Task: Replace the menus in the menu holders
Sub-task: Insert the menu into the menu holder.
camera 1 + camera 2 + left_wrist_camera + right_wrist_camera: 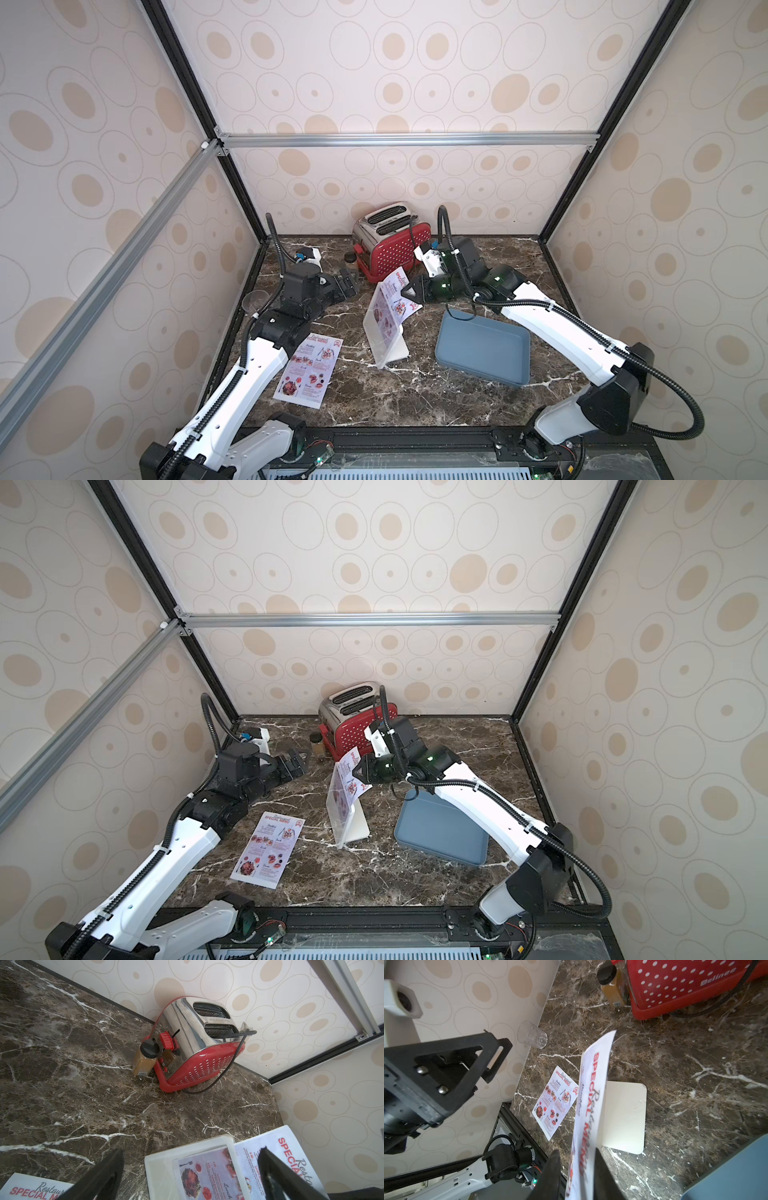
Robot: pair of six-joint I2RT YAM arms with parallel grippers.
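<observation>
Your menu sheet in the holder: thin, floppy, creases easily. Right hand straddles its top edge, clamp unclear. Left hand gapes wide. Pinch the edge, pull straight.

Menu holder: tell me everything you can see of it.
The menu holder is a clear acrylic stand with rounded corners: a slanted pocket on a white bent foot that lies flat on the marble table. It stands mid-table, apart from the blue tray. A menu sits partly in the pocket, its far end sticking out toward the toaster, where the right gripper grips it. Nothing else touches the holder.
</observation>
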